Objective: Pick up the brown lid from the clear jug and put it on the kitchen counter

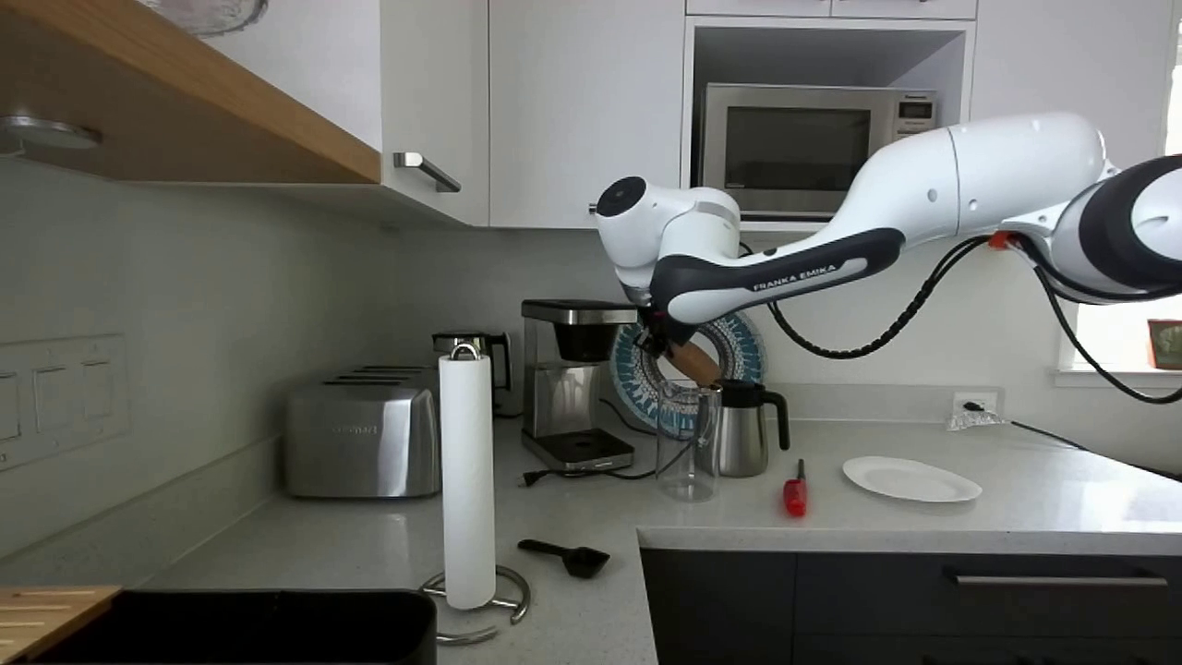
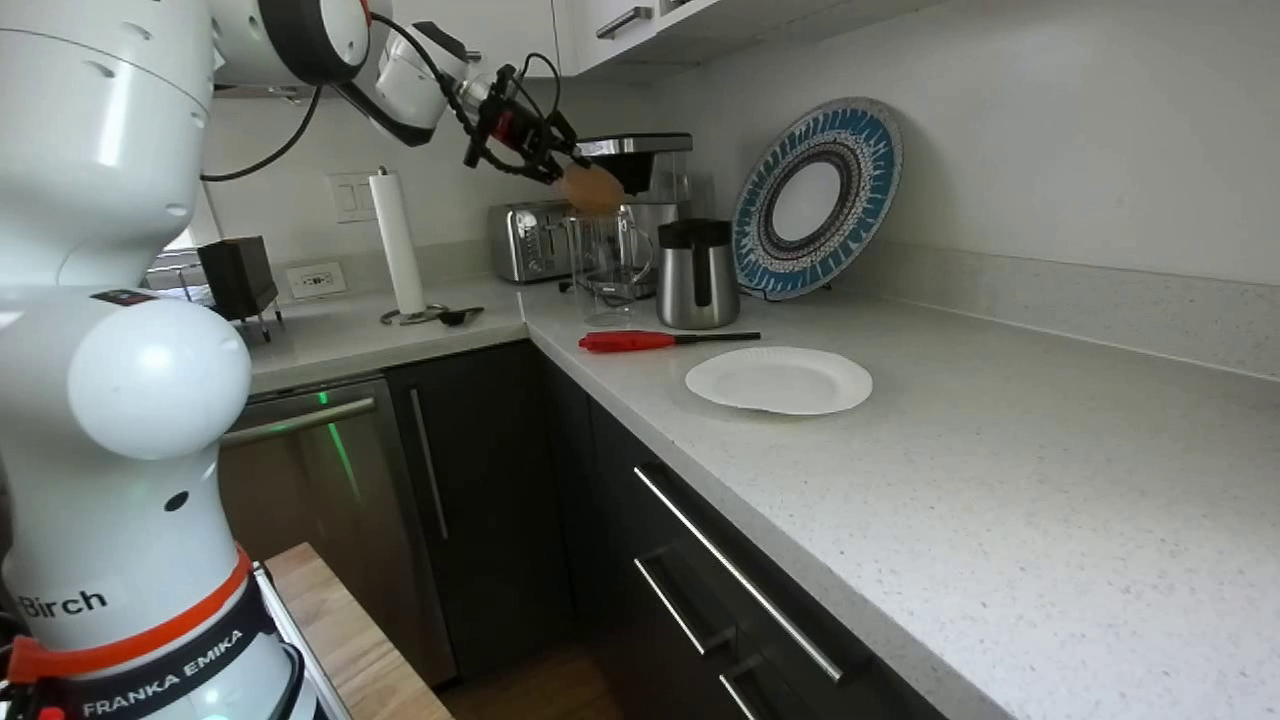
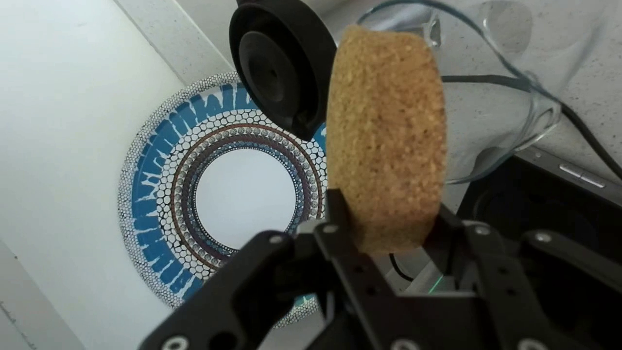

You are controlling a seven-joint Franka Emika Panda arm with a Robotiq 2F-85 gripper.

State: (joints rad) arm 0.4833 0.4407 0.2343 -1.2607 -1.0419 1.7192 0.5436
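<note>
Brown lid (image 3: 386,131), clamped in end effector (image 3: 391,214), jutting beyond it, above clear jug (image 1: 688,482)

Jug (image 3: 495,112) partly behind brown lid (image 3: 388,136)

So the kitchen counter (image 2: 1000,460) is pale, speckled and L-shaped, and sits lower than the fingers (image 3: 339,214). Closest to them is the clear jug (image 1: 688,464), upright just below, with the steel carafe (image 1: 742,443) beside it. Both exterior views put the toaster (image 1: 360,443), paper-towel roll (image 1: 468,489) and black scoop (image 1: 580,560) off to the left of the fingers, while the red tool (image 1: 795,497) and white plate (image 2: 780,380) lie lower and to the right. Oh, and in an exterior view the coffee maker (image 1: 577,342) stands just left of the fingers, with that big blue-patterned dish (image 1: 746,346) propped up behind them.
</note>
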